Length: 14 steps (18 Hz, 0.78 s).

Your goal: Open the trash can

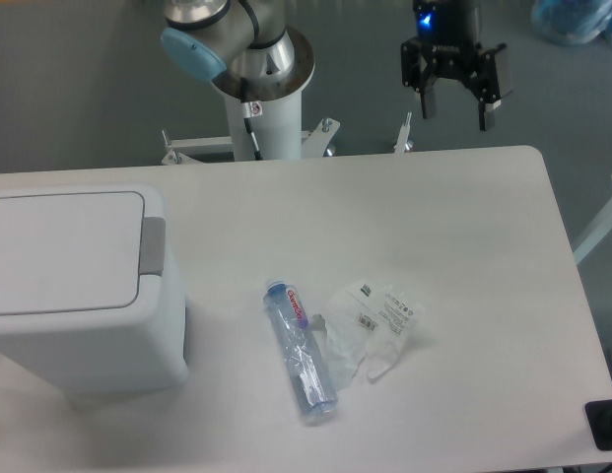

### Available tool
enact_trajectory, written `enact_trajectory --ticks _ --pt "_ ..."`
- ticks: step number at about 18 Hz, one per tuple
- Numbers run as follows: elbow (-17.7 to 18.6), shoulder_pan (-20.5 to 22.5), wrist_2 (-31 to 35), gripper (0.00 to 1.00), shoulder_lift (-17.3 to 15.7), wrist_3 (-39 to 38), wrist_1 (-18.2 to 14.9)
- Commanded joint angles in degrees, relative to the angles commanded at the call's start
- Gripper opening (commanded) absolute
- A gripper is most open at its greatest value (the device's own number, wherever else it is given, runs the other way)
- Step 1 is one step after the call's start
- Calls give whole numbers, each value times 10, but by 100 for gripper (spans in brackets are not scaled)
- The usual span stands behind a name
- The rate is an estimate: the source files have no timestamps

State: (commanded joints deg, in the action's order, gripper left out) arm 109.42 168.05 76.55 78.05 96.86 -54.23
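Trash can (pixel 74 286) lid down, grey button tab (pixel 154 258) unpressed, well apart from gripper (pixel 455 108); fingers spread, empty.

My gripper (pixel 455 106) looks like matt black plastic. The trash can (pixel 84 296) is smooth white plastic with a faint sheen, its button tab (pixel 153 258) a duller grey. The bottle (pixel 301 350) is clear, glossy plastic; the wrapper (pixel 373 330) beside it is thin, crinkled film. The table (pixel 463 256) is smooth matt white.
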Motion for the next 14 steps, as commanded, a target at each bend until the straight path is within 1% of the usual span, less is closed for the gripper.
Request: enact_trajectory --ticks 6,8,10,14 --pt "-2 0 -2 100 -3 -5 -2" --pt "-1 0 -5 100 -7 -54 -2" --pt "-5 -4 -17 100 -7 -129 -2" --pt "-8 -39 -30 100 -4 -255 0"
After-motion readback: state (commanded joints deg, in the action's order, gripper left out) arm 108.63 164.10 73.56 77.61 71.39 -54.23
